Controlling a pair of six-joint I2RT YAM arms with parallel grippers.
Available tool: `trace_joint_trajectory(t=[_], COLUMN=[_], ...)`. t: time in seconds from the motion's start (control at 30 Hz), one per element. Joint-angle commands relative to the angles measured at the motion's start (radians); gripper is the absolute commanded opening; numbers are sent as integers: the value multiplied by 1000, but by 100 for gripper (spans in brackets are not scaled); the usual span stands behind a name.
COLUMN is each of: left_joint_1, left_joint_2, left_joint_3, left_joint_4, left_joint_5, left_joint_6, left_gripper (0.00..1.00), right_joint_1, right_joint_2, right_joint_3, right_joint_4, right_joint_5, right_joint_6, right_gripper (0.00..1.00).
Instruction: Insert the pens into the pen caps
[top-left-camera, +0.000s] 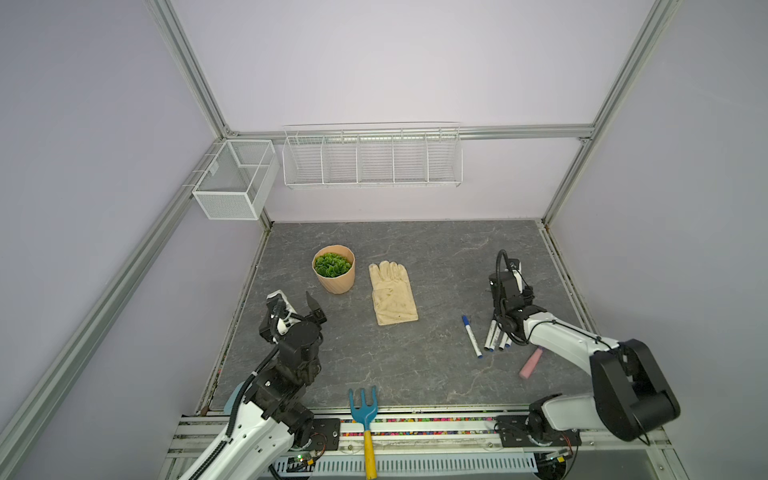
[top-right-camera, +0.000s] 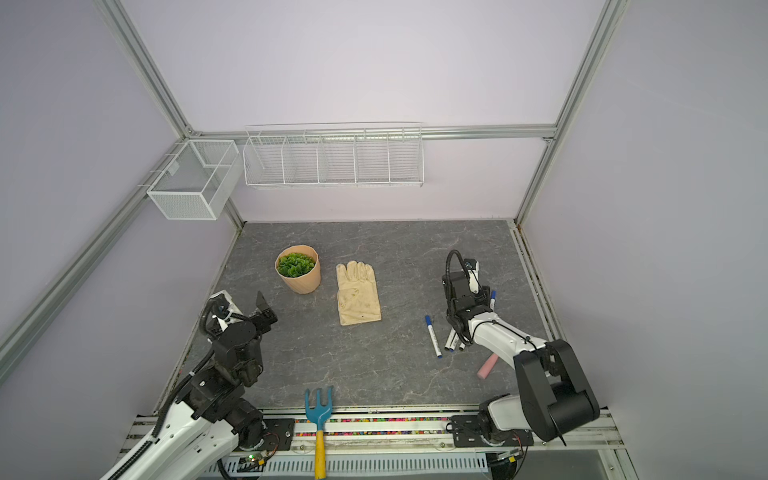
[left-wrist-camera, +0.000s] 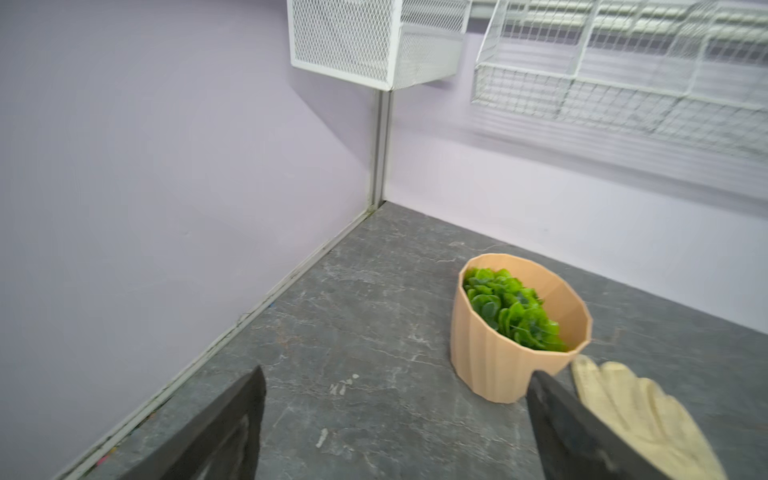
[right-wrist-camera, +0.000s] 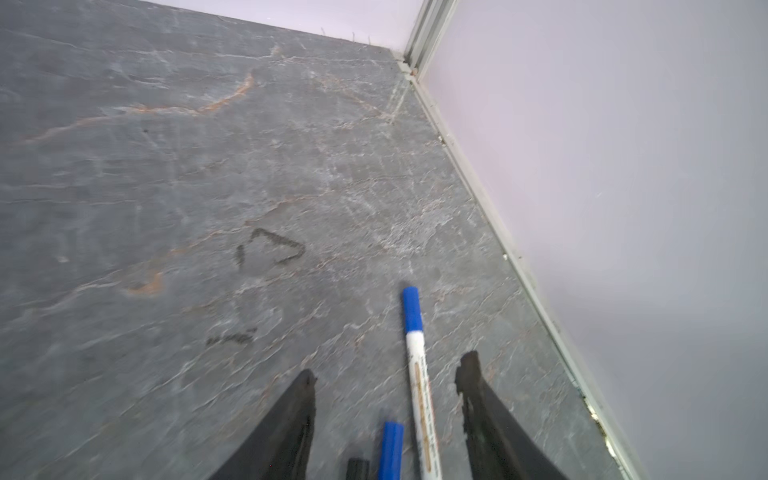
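Right wrist view is showing 1 pen (right-wrist-camera: 420, 386) lying flat on the tabletop (right-wrist-camera: 208, 166), with a blue cap (right-wrist-camera: 412, 309) already sitting on its tip. The right hand (right-wrist-camera: 388, 365) is hovering over this pen with its jaws spread on both sides. They are not touching the barrel, so I am judging that it is holding nothing.

Near the edge of the same view a second blue cap (right-wrist-camera: 390, 451) and a black cap (right-wrist-camera: 357, 469) are showing. Their pens are cut off, so I cannot tell if they are pushed on fully.

In both top views another capped pen (top-left-camera: 472, 337) is lying alone, a little toward the middle from the right arm (top-left-camera: 552, 332). A bundle of 3 pens (top-left-camera: 491, 334) is lying just beside it, with the cap ends hiding under that arm.

The left hand (left-wrist-camera: 397, 372) is hanging well apart from all pens, near the plant pot (left-wrist-camera: 490, 365) and the glove (left-wrist-camera: 640, 415). Its jaws are spread wide and nothing is lying between them.

No loose cap is showing anywhere on the tabletop. So the task is looking complete or nearly complete. 2 pens are clearly wearing caps, and only the hidden ends under the arm are remaining to be confirmed.
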Motion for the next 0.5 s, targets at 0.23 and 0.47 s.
trace_joint_trajectory(t=[0.23, 0.47], left_joint_1=[215, 267], left_joint_2=[491, 652], left_joint_3=[-12, -135], left_joint_4=[434, 877], left_joint_5=[67, 282], left_joint_6=[150, 180], left_gripper=[99, 99], right_joint_1=[-105, -316], right_joint_2=[50, 62], right_joint_3=[-263, -256], right_joint_4=[746, 660], right_joint_5=[-258, -688], right_joint_6=[-256, -143], right_gripper=[96, 88])
